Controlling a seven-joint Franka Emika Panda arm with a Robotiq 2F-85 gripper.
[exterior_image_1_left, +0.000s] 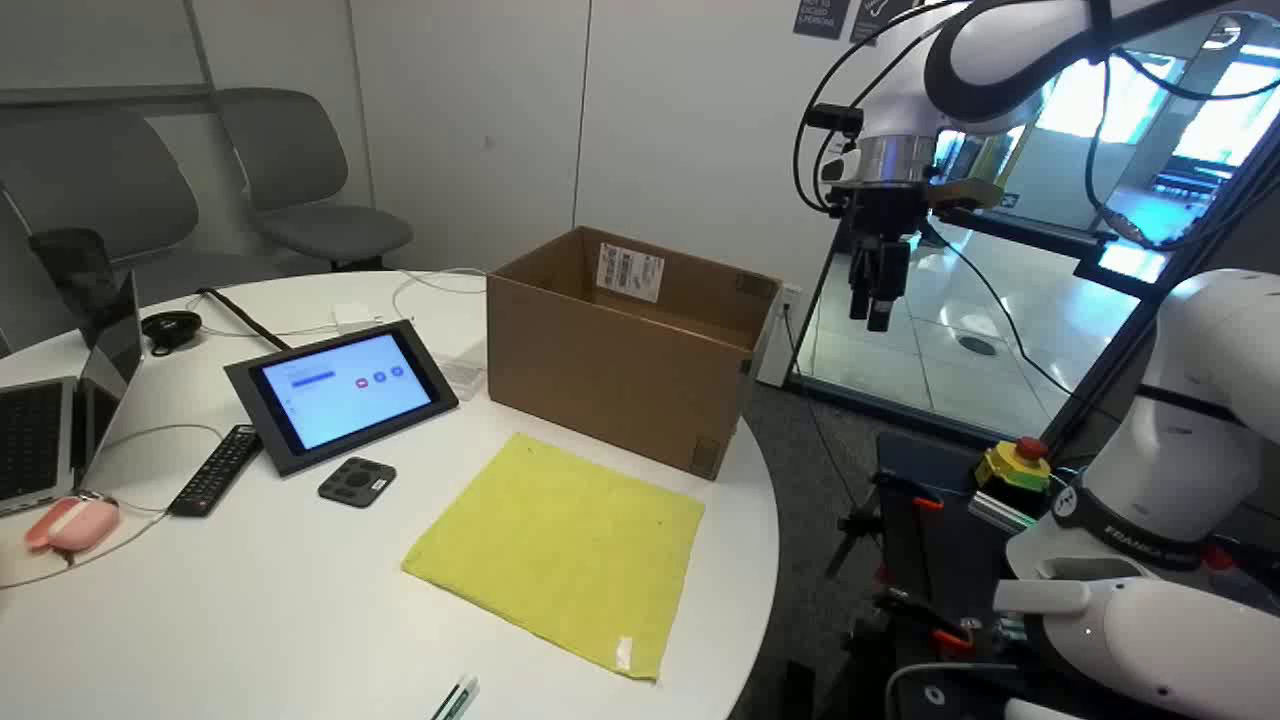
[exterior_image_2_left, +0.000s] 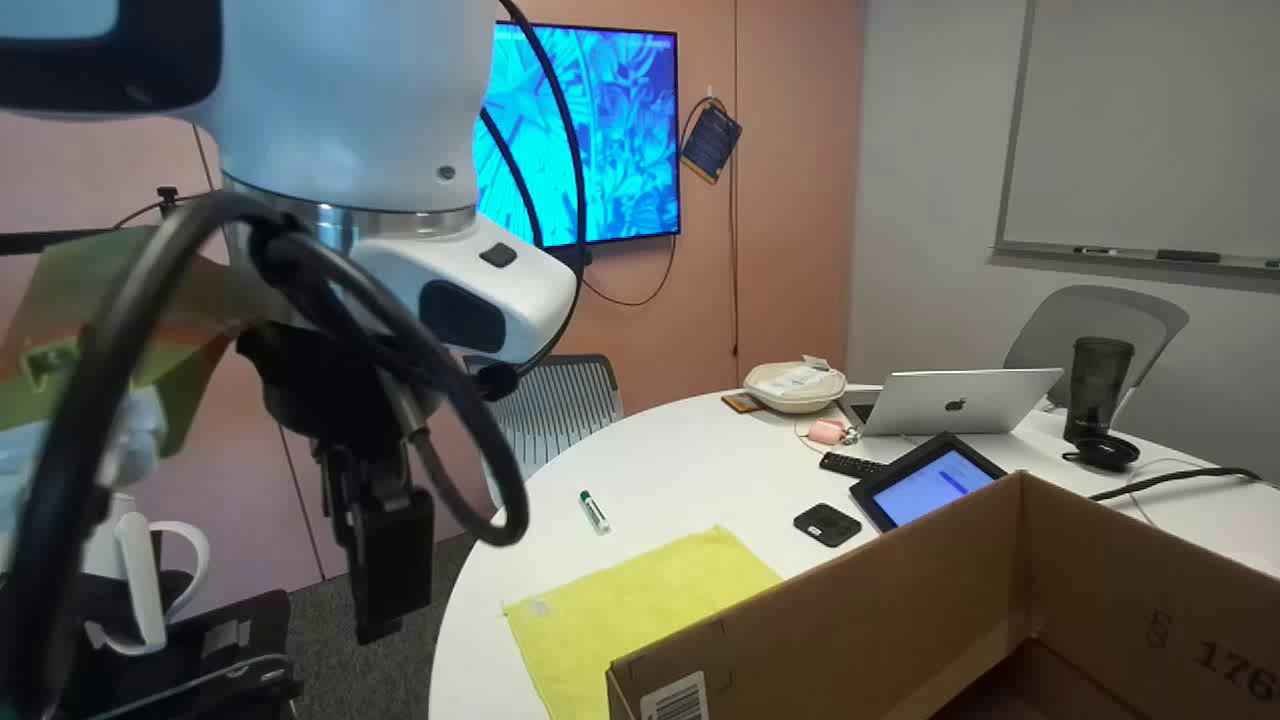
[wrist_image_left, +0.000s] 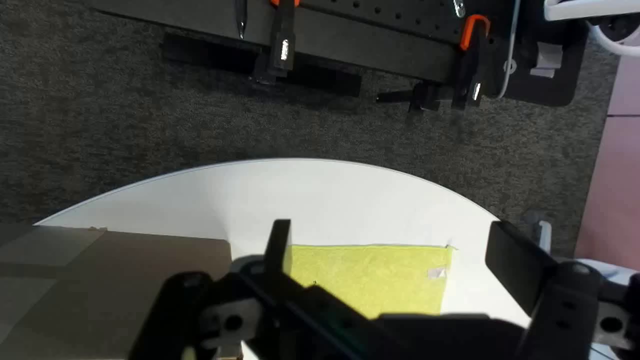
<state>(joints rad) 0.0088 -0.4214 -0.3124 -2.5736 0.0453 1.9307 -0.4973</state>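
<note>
Wrist view: pincer (wrist_image_left: 392, 242) spread wide, gripping nothing.
Yellow cloth (wrist_image_left: 370, 277) lies lower, well apart, seen through its gap.

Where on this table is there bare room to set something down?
The widest free patch in view lies among the yellow cloth, marker, remote and pink case. A narrower bare strip runs between the cloth and the rounded edge of the table. It is crowded around the laptop, tablet and black cup; the box flanks the cloth.

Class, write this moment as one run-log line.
gripper: open, empty | cloth: flat on table | box: open-topped, on table, beside cloth
</note>
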